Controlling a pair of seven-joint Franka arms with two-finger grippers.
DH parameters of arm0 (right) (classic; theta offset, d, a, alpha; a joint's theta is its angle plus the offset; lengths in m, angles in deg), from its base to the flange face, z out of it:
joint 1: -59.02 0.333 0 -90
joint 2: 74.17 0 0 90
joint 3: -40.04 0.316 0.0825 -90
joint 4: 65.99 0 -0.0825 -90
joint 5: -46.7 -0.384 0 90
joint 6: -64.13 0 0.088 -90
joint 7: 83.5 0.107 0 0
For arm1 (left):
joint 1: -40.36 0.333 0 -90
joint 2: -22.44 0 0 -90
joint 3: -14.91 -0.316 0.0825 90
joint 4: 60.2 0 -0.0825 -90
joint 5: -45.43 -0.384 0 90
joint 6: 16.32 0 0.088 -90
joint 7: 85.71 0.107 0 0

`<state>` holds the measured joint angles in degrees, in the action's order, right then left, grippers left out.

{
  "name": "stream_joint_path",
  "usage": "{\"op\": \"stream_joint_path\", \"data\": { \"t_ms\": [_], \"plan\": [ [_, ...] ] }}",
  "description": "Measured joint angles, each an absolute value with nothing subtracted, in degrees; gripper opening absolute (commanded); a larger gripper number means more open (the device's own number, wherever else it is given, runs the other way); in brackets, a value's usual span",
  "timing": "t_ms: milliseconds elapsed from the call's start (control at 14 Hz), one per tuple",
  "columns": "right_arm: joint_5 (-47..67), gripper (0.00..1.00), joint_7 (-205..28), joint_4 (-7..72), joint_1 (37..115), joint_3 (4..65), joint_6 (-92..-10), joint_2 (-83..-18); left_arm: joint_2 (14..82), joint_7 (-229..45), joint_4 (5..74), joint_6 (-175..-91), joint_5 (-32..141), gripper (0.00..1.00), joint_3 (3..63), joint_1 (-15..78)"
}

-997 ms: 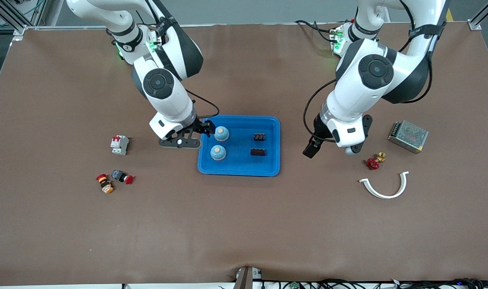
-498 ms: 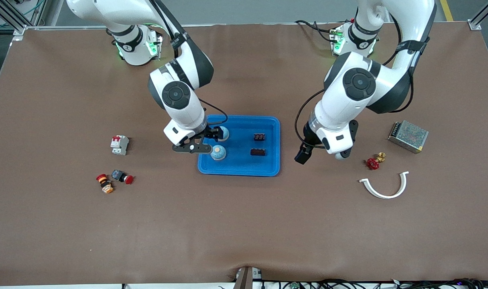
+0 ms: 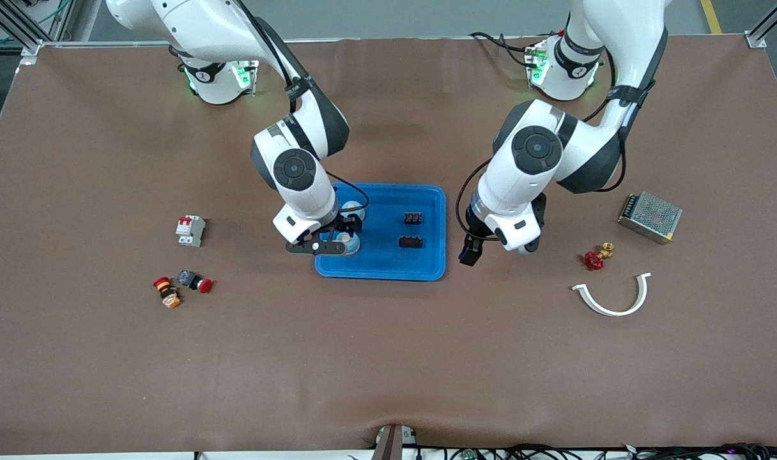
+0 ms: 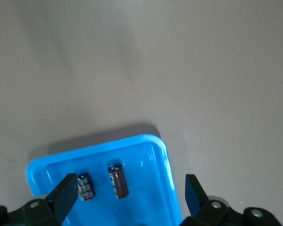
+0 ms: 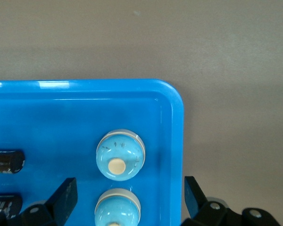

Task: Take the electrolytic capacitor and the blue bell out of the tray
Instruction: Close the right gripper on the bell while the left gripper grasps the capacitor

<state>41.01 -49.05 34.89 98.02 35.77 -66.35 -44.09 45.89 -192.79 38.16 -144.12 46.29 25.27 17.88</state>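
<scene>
Inside glossy blue plastic tray [image 3: 434,230]: two domed pale-blue bells [image 5: 120,154], two dark ribbed capacitors [image 4: 118,181]. Right gripper [image 3: 338,234] spread wide over the bells; left gripper [image 3: 469,250] open just beside the tray's rim.

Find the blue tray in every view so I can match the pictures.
Front view: the tray lies mid-table, between the two arms.
Left wrist view: one rounded corner of the tray shows low in the picture, between the claw's fingers.
Right wrist view: the tray fills the lower part, with a rounded corner showing.
Shared landmark: the two dark capacitors lying in the tray.
</scene>
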Motion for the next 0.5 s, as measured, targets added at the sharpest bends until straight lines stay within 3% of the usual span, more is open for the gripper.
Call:
{"op": "stream_joint_path", "data": {
  "t_ms": [498],
  "plan": [
    [41.0,1.0,-47.7,34.8,99.6,35.8,-71.2,-39.8,51.4,-204.8,35.0,-144.7,42.9,1.0,25.3,13.2]
  ]
}}
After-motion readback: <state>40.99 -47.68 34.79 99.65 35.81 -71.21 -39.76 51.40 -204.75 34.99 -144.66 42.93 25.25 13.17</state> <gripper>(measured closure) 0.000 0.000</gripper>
